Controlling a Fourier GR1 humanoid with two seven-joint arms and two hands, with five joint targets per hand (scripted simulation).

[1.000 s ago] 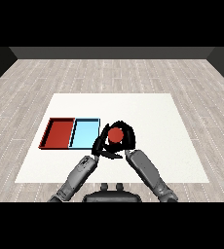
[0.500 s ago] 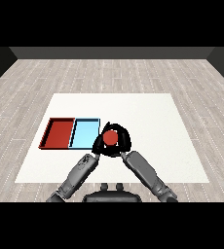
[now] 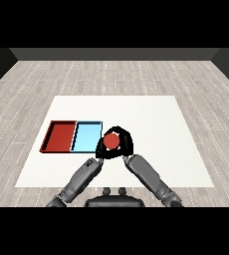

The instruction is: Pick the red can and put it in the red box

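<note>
Head view, current state.

1. Table [image 3: 151, 124]: white, w/ wood-plank floor [image 3: 111, 74] around it.
2. Trays: red tray [image 3: 52, 134] and light blue tray [image 3: 86, 132] lie side by side on the left half of the table, long edges touching. Red tray is the far-left one; blue tray sits between it and the hands. Nothing visible inside either tray.
3. Red can [image 3: 111, 141]: seen from above as a red disc, just right of the blue tray's near right corner, outside both trays. Whether its base rests on the table or is lifted off cannot be told from this angle.
4. Right hand [image 3: 127, 144]: forearm comes in from the lower right. Fingers and thumb curl round the can, wrapping its far and right sides; the can sits inside that black ring.
5. Left hand [image 3: 99, 150]: forearm comes in from the lower left. Hand is just left of and near to the can, pressed up close to the right hand. The two black hands merge visually at this point, so the left hand's finger state cannot be told, nor whether it touches the can.
6. Only the left hand overlaps the near right corner of the blue tray in the view; height above it cannot be told.
</note>
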